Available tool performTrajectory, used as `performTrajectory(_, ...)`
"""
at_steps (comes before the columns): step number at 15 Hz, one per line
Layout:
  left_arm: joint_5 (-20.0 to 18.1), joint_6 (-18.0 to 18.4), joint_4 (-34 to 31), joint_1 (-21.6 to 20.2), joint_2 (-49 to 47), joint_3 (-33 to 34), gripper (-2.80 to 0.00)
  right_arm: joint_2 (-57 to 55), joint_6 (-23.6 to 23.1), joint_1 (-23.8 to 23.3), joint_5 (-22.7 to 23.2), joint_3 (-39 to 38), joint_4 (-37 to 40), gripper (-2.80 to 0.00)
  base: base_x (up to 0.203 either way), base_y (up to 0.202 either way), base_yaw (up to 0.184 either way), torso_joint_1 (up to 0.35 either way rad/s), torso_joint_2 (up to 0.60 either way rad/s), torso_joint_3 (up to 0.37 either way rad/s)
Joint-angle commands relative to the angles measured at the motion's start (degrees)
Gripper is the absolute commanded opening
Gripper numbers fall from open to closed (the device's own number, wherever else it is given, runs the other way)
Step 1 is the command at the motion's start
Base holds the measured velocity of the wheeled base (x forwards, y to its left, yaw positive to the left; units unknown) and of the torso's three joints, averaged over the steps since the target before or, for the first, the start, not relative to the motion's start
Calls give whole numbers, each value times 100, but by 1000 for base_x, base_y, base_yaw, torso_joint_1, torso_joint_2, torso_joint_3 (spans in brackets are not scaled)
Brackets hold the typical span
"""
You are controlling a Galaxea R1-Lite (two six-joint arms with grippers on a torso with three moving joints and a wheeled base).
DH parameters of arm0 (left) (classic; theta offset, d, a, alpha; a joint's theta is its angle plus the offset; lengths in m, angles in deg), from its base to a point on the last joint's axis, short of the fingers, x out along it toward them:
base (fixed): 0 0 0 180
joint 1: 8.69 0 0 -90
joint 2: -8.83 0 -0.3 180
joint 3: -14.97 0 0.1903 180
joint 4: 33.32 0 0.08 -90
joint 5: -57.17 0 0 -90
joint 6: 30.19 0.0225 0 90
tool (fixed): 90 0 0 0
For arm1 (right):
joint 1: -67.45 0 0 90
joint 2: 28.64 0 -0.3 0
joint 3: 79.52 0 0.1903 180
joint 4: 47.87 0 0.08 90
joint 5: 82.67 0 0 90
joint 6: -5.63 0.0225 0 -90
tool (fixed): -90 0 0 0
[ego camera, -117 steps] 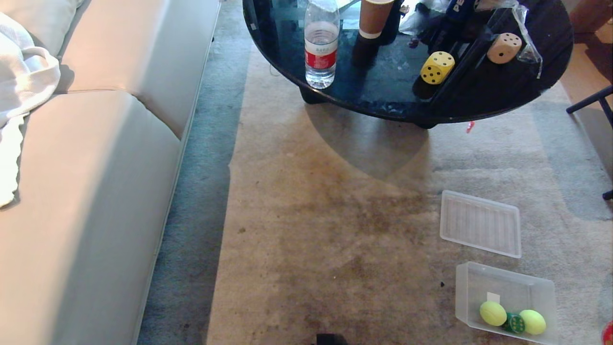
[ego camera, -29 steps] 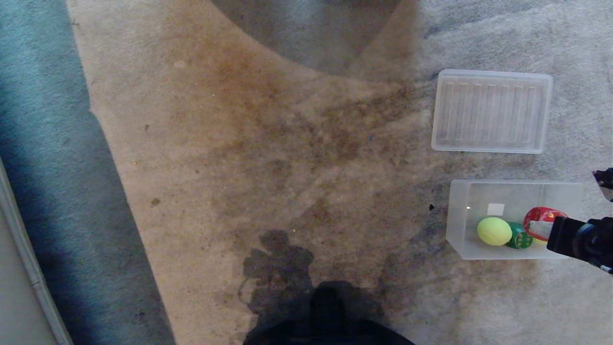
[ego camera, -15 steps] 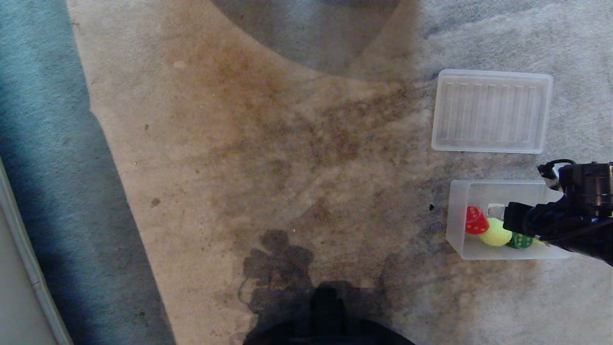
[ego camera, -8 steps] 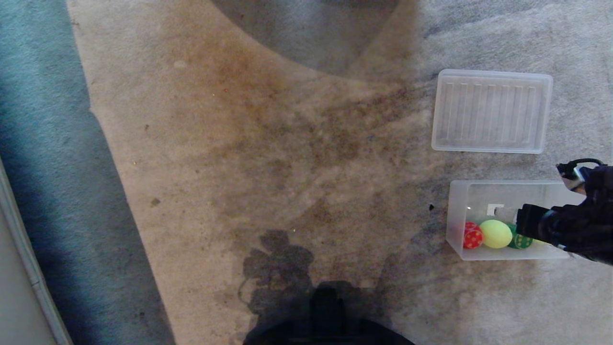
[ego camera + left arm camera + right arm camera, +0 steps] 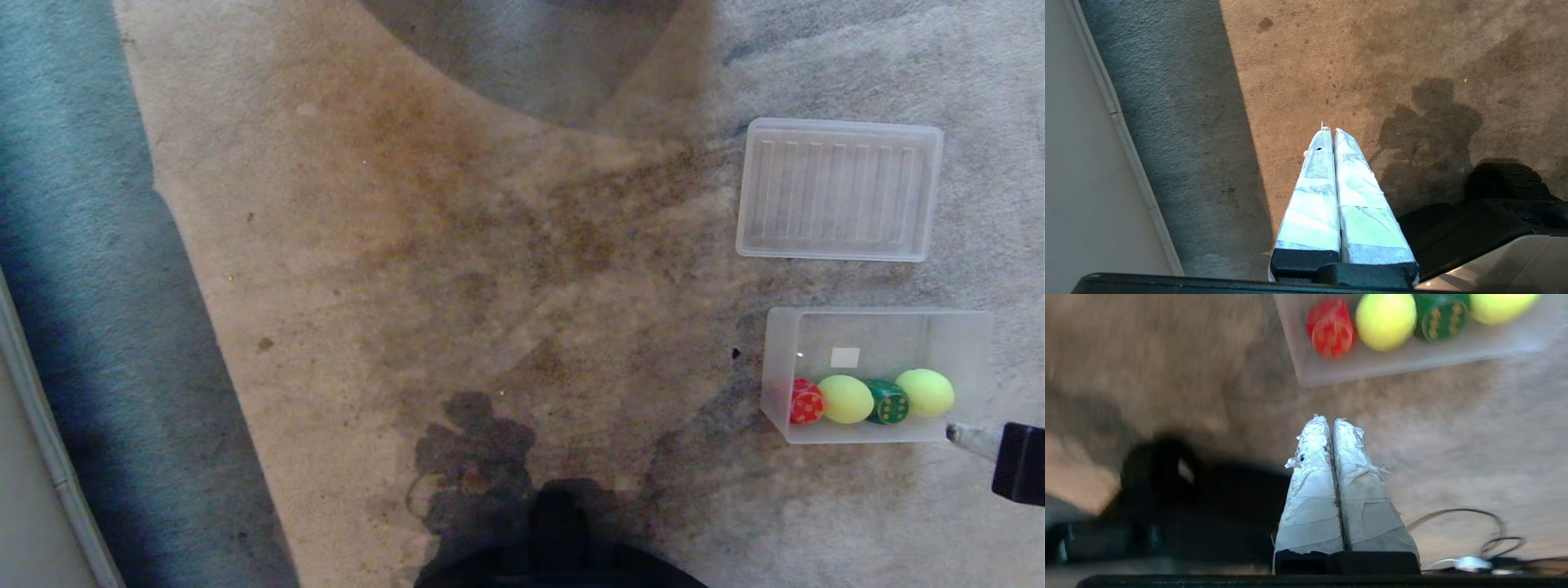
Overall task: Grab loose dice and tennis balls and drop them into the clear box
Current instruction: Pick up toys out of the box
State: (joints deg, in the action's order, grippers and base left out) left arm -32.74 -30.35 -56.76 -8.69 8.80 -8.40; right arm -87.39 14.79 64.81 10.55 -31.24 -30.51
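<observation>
Red die point(image 5: 806, 402) is now sitting in the clear box point(image 5: 962, 327) beside two tennis balls point(image 5: 845, 398); your right gripper point(image 5: 1332, 420) is backing out, closed, empty. Drop's done; left gripper point(image 5: 1329, 130) is idling closed.

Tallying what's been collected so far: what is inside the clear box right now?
Inside the clear box, in a row along one long wall: a red die, a tennis ball, a green die, another tennis ball. Nothing visibly hidden beneath them.

No legible text, label or number anywhere.
</observation>
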Motion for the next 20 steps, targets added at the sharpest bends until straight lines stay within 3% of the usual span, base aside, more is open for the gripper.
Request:
performTrajectory(1,0,-2,-1,0,2,0,-280,1482,-162,8,11,-244,468,-280,0,0,0,0,0,0)
performTrajectory(5,0,-2,-1,0,2,0,-280,3986,-716,70,173,-809,2152,-280,0,0,0,0,0,0)
performTrajectory(9,0,-2,-1,0,11,0,-280,5662,-1044,197,232,-1338,2788,-280,0,0,0,0,0,0)
performTrajectory(11,0,-2,-1,0,2,0,-280,5891,-1135,229,122,-1548,2739,-280,0,0,0,0,0,0)
performTrajectory(13,0,-2,-1,0,2,0,-280,5886,-1130,229,-210,-2092,1601,-280,0,0,0,0,0,0)
performTrajectory(15,0,-2,-1,0,2,0,-280,5884,-1195,230,-342,-2356,950,-280,0,0,0,0,0,0)
performTrajectory(20,0,-2,-1,0,2,0,-280,5884,-1233,229,-322,-2404,838,-280,0,0,0,0,0,0)
